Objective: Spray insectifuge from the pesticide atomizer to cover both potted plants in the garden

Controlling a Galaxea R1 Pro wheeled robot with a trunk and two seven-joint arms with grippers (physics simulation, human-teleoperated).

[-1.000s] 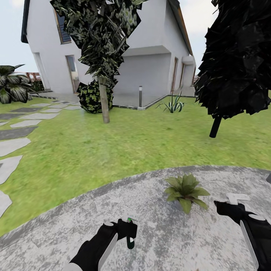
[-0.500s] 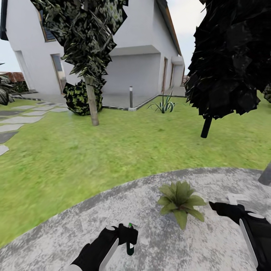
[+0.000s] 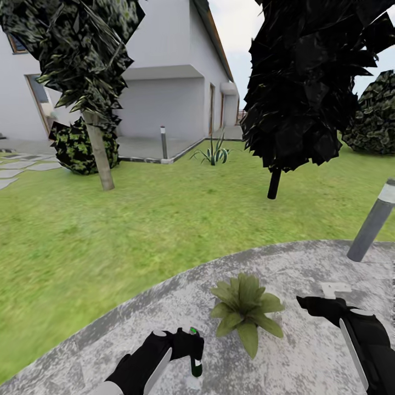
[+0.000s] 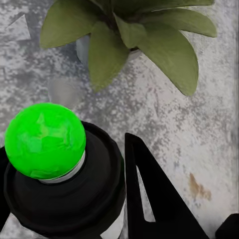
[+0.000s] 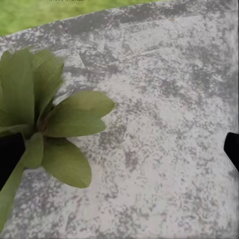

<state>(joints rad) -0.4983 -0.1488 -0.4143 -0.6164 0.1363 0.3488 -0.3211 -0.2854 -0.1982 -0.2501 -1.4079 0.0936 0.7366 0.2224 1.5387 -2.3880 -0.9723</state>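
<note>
Our head view swings to the right, so the whole scene slides leftward across it. Most of the stepping stones and the palm at the left edge slip out of view. A grey bollard lamp (image 3: 376, 219) comes into view at the right, standing at the edge of the patio (image 3: 307, 362), and a rounded bush (image 3: 377, 112) appears behind it. The potted plant (image 3: 244, 310) now sits nearer our left gripper (image 3: 186, 346), which holds the pesticide atomizer (image 3: 195, 362) slightly lower in the view.
</note>
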